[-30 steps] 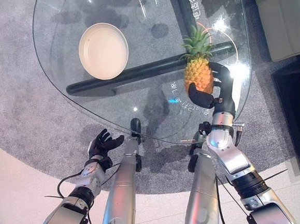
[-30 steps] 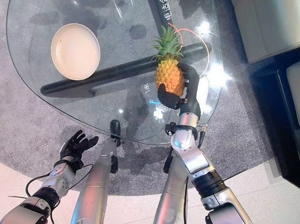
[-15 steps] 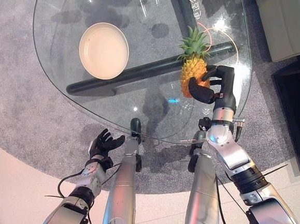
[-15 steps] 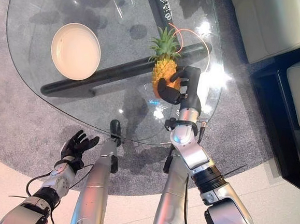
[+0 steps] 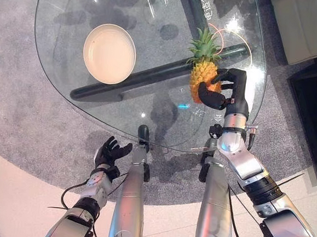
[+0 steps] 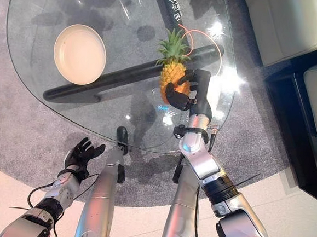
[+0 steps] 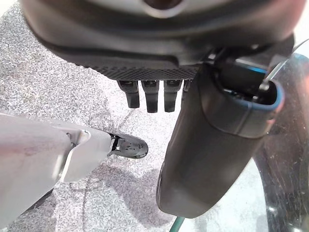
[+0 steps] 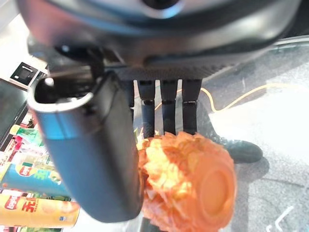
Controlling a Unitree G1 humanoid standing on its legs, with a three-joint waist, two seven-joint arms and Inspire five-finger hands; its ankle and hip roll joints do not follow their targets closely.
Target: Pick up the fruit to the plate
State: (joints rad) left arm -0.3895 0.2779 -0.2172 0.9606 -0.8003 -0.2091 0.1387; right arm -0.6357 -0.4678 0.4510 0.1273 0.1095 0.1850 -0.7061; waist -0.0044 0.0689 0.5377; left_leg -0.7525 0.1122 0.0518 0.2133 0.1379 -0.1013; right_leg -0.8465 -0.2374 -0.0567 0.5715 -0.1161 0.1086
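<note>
- While the right hand point(image 5: 226, 91) curls round the pineapple point(image 5: 203, 77), the fruit rests on the glass surface point(image 5: 159, 113), well right of the plate point(image 5: 109, 53).
- Left hand point(image 5: 110, 151) hangs spread below the surface edge.

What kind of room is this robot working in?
Probably a living room or lounge: a low glass table stands on grey carpet, with a pale sofa beside it. The right hand curls round a pineapple on the table.
</note>
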